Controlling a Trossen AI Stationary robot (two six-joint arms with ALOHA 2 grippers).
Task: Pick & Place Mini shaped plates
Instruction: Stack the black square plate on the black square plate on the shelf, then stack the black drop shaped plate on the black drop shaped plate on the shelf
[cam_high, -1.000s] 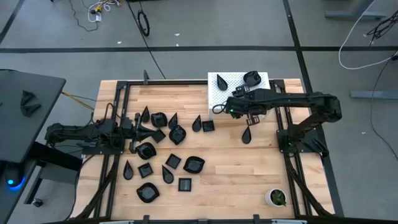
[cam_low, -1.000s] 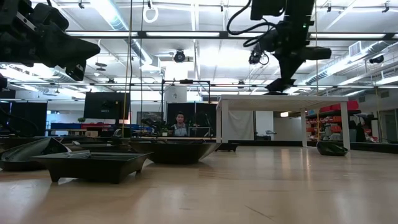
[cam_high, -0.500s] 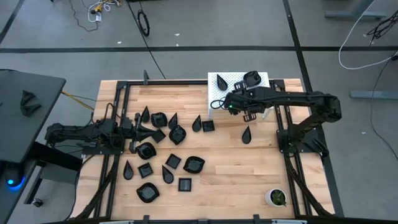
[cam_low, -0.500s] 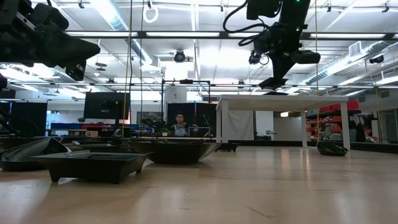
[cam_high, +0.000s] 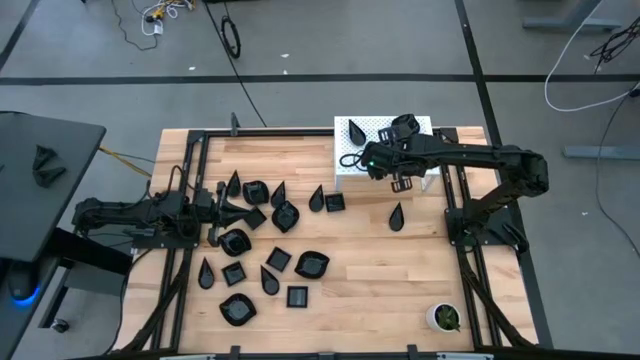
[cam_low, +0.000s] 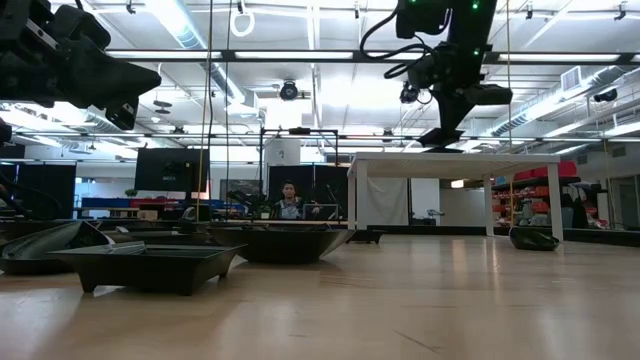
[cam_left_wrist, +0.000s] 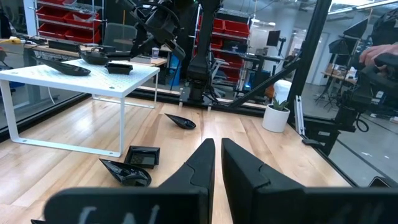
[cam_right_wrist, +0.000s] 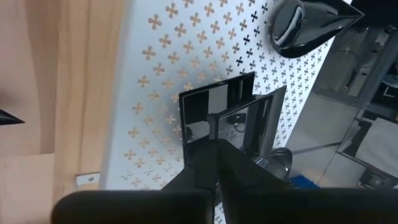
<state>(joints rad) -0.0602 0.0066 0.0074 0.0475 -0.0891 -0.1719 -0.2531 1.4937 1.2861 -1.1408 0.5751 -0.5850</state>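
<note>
Several glossy black mini plates (cam_high: 270, 240) lie on the left half of the wooden table, and a lone teardrop plate (cam_high: 397, 215) lies further right. A white perforated stand (cam_high: 372, 150) at the far edge carries a teardrop plate (cam_high: 356, 131) and a rounded one (cam_high: 404, 125). My right gripper (cam_high: 400, 180) hangs over the stand's near part, shut on a square plate (cam_right_wrist: 230, 115). In the low view that plate (cam_low: 440, 135) hangs just above the stand top (cam_low: 455, 160). My left gripper (cam_high: 215, 205) waits shut among the plates at the left. My right gripper (cam_right_wrist: 214, 146) pinches the square plate by one side wall (cam_right_wrist: 214, 127) between its two fingers, coming from above and pointing down. The plate is lifted clear, over the white stand's top (cam_right_wrist: 155, 93), and sits slightly tilted.
A small white pot with a green plant (cam_high: 443, 317) stands at the table's near right corner. Bare wood lies between the lone teardrop plate and the pot. Black frame rails (cam_high: 465, 250) run along the table's left and right sides. A person (cam_low: 290, 200) sits in the room beyond.
My right gripper has carried the square plate slightly toward the table's far edge, over the stand's near part, staying shut on it. The left arm has kept still.
</note>
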